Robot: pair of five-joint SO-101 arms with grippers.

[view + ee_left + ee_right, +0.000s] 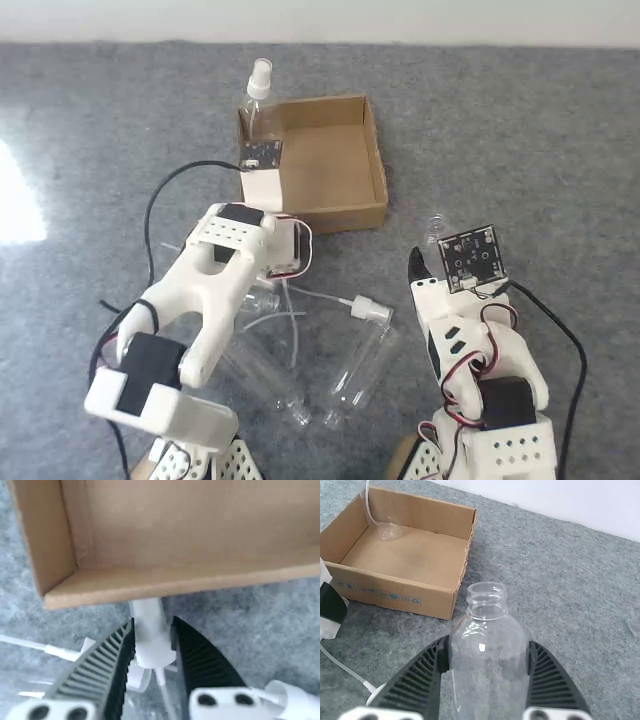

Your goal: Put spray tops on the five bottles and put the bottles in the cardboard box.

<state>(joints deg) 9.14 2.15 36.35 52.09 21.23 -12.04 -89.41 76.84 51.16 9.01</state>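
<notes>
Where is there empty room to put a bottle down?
Most of the brown cardboard box floor is bare, beside one clear spray bottle standing in its corner. The grey mat right of the box is free too. Between the white arms it is crowded with lying clear bottles.

Grey felt matting (580,590) spreads beneath the fingers (417,685) of the right gripper (487,647) and well past them. Beyond their tips, a white wall (570,500) edges it.

One bottle (257,95) stands in the cardboard box's (340,215) far left corner; other bottles (358,372) lie on the worktop (560,150) before it.
</notes>
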